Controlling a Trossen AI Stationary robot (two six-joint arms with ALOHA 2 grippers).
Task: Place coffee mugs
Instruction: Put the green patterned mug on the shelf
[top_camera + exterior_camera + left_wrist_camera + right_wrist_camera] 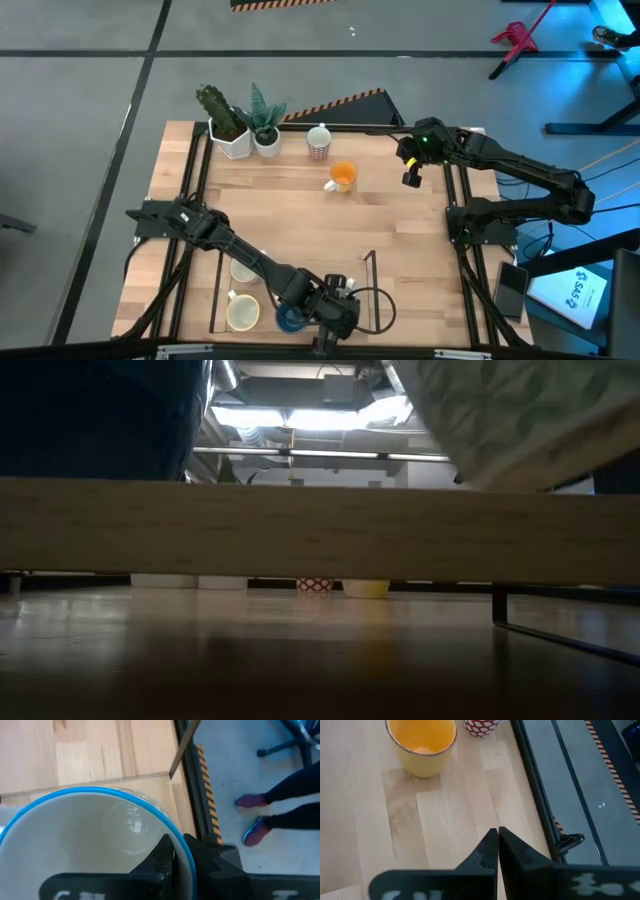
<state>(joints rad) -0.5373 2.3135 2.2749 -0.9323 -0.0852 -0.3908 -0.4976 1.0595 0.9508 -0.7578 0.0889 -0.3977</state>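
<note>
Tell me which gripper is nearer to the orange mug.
Right. The right gripper hangs high, to the right of the orange mug near the table's far edge; the left gripper is across the table, clamped on a mug's blue rim.

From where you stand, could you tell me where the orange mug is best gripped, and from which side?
Grip the orange mug by its rim from above, one finger inside: it stands upright, mouth open. The shut right gripper hovers nearest, with bare table between them.

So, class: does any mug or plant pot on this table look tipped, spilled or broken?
Nothing on the table stands out. The orange mug, patterned mug and both plant pots stand upright at the far edge. The left gripper pinches a blue-rimmed mug by its rim, tilted and empty.
</note>
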